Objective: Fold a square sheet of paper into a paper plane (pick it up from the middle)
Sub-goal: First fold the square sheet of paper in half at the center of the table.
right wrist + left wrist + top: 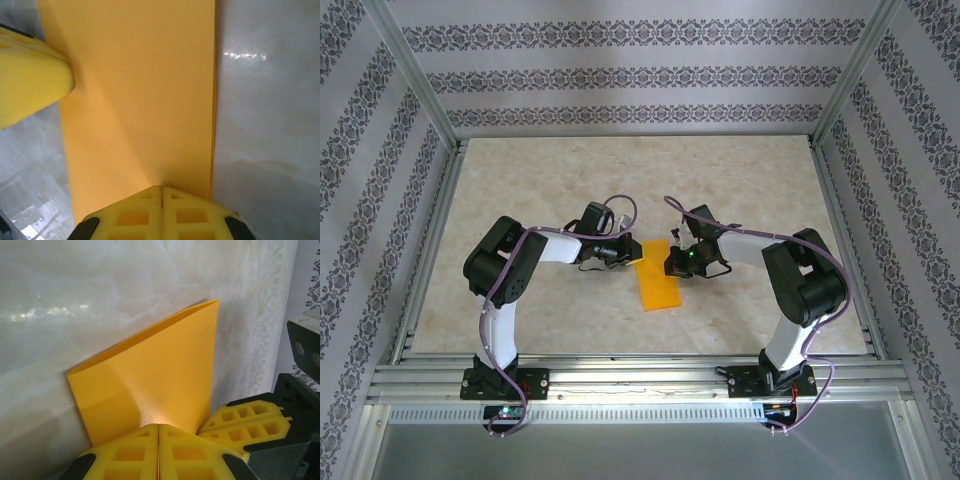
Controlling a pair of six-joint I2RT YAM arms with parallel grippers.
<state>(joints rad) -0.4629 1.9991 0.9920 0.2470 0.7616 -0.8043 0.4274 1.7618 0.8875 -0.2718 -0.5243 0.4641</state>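
Currently the left gripper (158, 429) and right gripper (161, 190) both have fingers pressed together, tips touching the folded square sheet of paper (658, 282) on the table (520, 180)

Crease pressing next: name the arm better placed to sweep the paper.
Right, probably: right gripper, shut, sits about midway along the paper, part of its length ahead; left gripper touches one side.

Seen from overhead, the table (520, 180) is bare across its upper half and at the lower left and lower right, leaving wide passage there. The centre of the frame is crowded. The left gripper (626, 250) and right gripper (672, 262) stand close together over the folded sheet of paper (657, 287). Aluminium posts (415, 75) and patterned walls (620, 80) close off the left, right and top edges.
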